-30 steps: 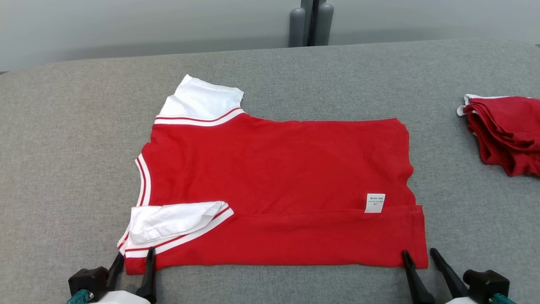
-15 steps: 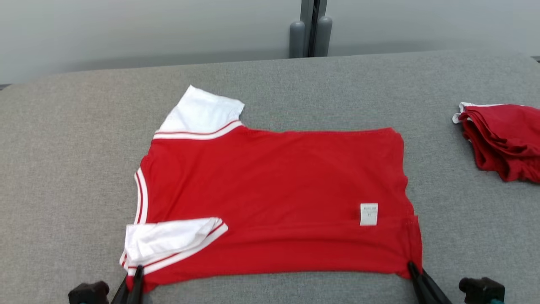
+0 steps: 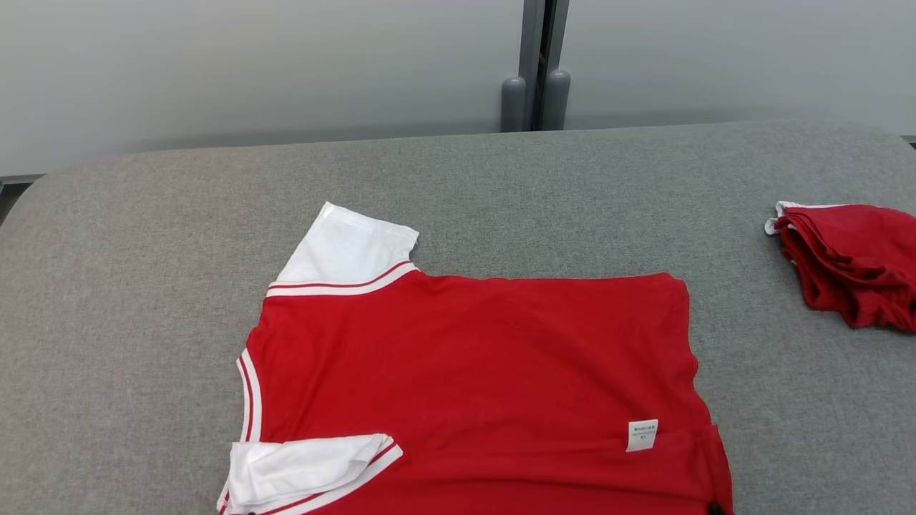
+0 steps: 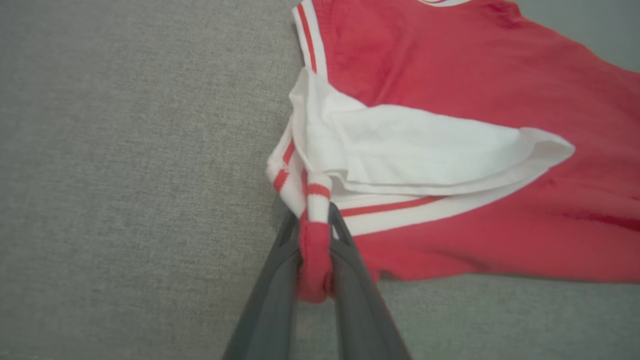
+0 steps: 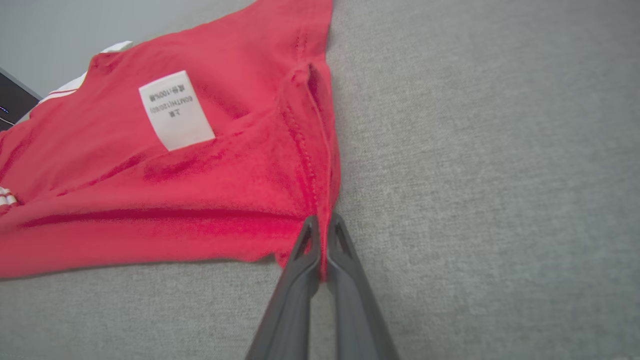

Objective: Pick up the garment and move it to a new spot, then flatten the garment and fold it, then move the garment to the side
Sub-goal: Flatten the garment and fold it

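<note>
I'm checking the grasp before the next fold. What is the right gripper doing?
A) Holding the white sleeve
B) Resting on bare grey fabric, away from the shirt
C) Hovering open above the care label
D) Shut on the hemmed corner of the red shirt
D: in the right wrist view, the right gripper pinches the stitched hem corner of the red shirt, with the care label further up the cloth.

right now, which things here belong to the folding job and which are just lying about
Job:
red t-shirt with white sleeves
left gripper, shut on its sleeve corner
right gripper, shut on its hem corner

Lying about:
heap of folded red garments on the grey fabric table
two grey posts behind
</note>
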Robot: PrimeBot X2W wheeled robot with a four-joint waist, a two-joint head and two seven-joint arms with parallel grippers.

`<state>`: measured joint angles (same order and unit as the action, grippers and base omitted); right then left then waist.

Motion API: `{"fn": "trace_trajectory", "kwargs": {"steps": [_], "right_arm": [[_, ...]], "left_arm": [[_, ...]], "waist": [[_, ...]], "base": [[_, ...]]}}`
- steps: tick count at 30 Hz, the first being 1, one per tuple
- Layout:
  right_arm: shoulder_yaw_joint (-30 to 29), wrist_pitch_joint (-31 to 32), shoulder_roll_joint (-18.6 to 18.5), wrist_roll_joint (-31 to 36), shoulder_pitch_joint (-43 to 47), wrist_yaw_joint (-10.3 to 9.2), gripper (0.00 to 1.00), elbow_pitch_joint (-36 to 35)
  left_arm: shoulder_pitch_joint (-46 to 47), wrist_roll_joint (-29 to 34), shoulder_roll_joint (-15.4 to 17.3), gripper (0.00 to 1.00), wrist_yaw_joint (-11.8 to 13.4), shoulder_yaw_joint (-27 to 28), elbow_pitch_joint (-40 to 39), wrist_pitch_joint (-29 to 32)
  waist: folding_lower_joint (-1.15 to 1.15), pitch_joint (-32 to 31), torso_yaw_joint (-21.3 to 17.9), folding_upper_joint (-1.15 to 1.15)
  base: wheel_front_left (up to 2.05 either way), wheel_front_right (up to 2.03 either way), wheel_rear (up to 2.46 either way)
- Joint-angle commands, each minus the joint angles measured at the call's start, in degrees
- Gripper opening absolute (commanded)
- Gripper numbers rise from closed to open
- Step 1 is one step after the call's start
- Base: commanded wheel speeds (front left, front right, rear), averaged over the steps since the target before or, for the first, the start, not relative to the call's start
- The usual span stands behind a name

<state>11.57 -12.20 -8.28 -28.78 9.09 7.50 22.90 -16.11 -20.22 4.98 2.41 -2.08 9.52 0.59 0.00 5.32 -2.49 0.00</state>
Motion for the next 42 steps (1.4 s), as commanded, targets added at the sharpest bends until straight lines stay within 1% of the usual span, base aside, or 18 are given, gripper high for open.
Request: {"fn": "trace_trajectory", "kwargs": {"steps": [1, 2, 4, 9, 12, 14, 17, 21, 28, 31, 35, 36, 39, 42], "right_arm": [[-0.49, 0.24, -0.05, 0.46, 0.34, 0.0, 0.83, -0.51], [-0.77, 0.25, -0.2, 0.96, -0.04, 0.01, 1.0, -0.91], [-1.55, -0.41, -0.31, 1.99, -0.83, 0.01, 1.0, -2.14], [-3.98, -1.66, -0.58, 5.06, -2.45, 0.01, 1.0, -8.25], [-6.15, -2.02, -0.66, 6.8, -3.0, 0.01, 1.0, -12.5], [-7.41, -1.44, -0.55, 7.56, -3.38, 0.01, 1.0, -14.6], [-8.73, 0.05, -0.43, 8.78, -3.43, 0.01, 1.0, -17.19], [-9.76, 1.73, 0.11, 9.93, -2.23, 0.01, 1.0, -19.56], [-10.42, 2.96, 1.08, 10.3, -0.94, 0.01, 1.0, -21.16], [-10.61, 3.22, 1.35, 10.48, -0.94, 0.01, 1.0, -21.78], [-10.92, 3.43, 1.19, 10.34, -2.67, 0.01, 1.0, -23.05], [-11.18, 3.21, 0.84, 10.1, -4.03, 0.01, 1.0, -23.8], [-11.27, 3.08, 0.39, 9.99, -6.09, 0.01, 1.0, -24.84], [-10.87, 2.81, -0.03, 9.66, -9.11, 0.01, 1.0, -25.7]], "left_arm": [[-0.12, -0.16, 0.32, 1.0, 0.38, -0.07, -0.43, 0.32], [-0.02, -0.35, 0.24, 1.0, 0.16, -0.3, -0.59, 0.56], [0.53, -0.33, 0.18, 1.0, -0.04, -0.36, -1.36, -0.46], [2.25, 2.36, 0.72, 1.0, 0.98, -0.4, -4.6, -6.37], [3.7, 3.84, 1.56, 1.0, 0.7, -0.43, -6.31, -10.17], [5.01, 4.77, 1.87, 1.0, 0.46, -1.0, -7.31, -11.61], [6.43, 5.84, 2.54, 1.0, 0.66, -1.47, -8.12, -12.21], [7.67, 6.92, 3.03, 1.0, 0.93, -2.21, -8.48, -11.21], [7.93, 6.94, 3.13, 1.0, 1.44, -2.85, -8.62, -9.59], [9.07, 7.13, 3.19, 1.0, 1.66, -3.07, -9.14, -9.38], [13.72, 6.96, 3.64, 1.0, 0.6, -3.67, -9.81, -8.91], [17.91, 7.04, 3.84, 1.0, 0.09, -3.83, -9.73, -8.5], [25.76, 6.96, 3.91, 1.0, -0.98, -4.53, -8.46, -7.66], [34.61, 6.23, 4.04, 1.0, -2.56, -5.21, -6.56, -6.41]], "waist": [[0.0, -0.05, -0.02, 0.0], [0.0, -0.13, -0.04, 0.0], [0.0, -0.45, -0.16, 0.0], [0.0, -2.0, -0.35, 0.0], [0.0, -3.09, -0.16, 0.0], [0.0, -3.8, 0.01, 0.0], [0.0, -4.63, 0.24, 0.0], [0.0, -5.08, 0.59, 0.0], [0.0, -4.64, 1.11, 0.0], [0.0, -3.62, 1.4, 0.0], [0.0, -0.56, 1.78, 0.0], [0.0, 1.86, 1.92, 0.0], [0.0, 5.92, 1.73, 0.0], [0.0, 10.27, 0.91, 0.0]], "base": [[0.0, 0.0, 0.0], [0.0, 0.0, 0.0], [0.0, 0.0, 0.0], [0.0, 0.0, 0.0], [0.0, 0.0, 0.0], [0.0, 0.0, 0.0], [0.0, 0.0, 0.0], [0.0, 0.0, 0.0], [0.0, 0.0, 0.0], [0.0, 0.0, 0.0], [0.0, 0.0, 0.0], [0.0, 0.0, 0.0], [0.0, 0.0, 0.0], [0.0, 0.0, 0.0]]}}
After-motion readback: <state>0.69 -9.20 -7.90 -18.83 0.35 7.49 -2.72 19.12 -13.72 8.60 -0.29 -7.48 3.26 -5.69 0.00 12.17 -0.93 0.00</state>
